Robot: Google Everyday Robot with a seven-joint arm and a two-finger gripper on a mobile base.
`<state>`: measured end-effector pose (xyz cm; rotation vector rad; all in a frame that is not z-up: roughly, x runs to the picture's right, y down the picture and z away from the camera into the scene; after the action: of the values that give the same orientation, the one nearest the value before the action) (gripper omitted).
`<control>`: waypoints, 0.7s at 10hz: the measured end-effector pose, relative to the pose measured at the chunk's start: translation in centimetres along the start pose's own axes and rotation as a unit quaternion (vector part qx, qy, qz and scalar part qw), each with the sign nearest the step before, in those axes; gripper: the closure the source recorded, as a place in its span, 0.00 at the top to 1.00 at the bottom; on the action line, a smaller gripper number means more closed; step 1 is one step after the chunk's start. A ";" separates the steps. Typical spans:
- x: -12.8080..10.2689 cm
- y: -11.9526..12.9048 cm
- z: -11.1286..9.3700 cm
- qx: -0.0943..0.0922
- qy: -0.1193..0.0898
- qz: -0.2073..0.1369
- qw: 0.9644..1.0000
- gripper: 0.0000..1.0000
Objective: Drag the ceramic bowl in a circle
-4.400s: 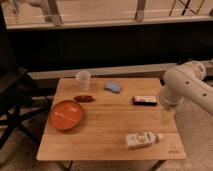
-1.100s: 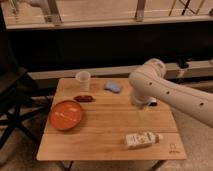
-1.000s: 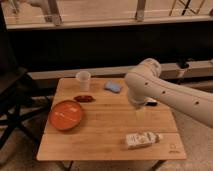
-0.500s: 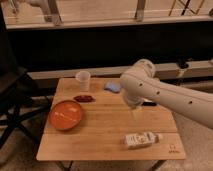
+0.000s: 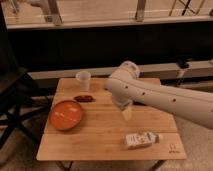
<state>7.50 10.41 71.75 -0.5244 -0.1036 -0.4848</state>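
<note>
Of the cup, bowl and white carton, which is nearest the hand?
The white carton, on its side at the table's front, by the hand over mid-table; cup and bowl sit farther left.

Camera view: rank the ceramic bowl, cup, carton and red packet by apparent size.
1. ceramic bowl
2. carton, though it lies nearest the camera, which flatters it
3. cup
4. red packet
The gripper hangs above the table, between bowl and carton, holding nothing.

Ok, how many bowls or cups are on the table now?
2: the ceramic bowl near the table's left edge, and a translucent cup at the back left. The arm may hide others. The gripper hangs over mid-table, right of the bowl.
</note>
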 end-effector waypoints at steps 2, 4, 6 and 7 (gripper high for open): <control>-1.6 -0.9 0.2 0.004 -0.002 -0.024 1.000 0.80; -2.7 -1.6 0.4 0.007 -0.003 -0.044 0.999 0.80; -3.4 -2.1 0.6 0.010 -0.003 -0.063 0.998 0.80; -3.8 -2.3 0.8 0.011 -0.004 -0.079 0.997 0.80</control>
<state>3.08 10.63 72.67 -0.4993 -0.1589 -0.6347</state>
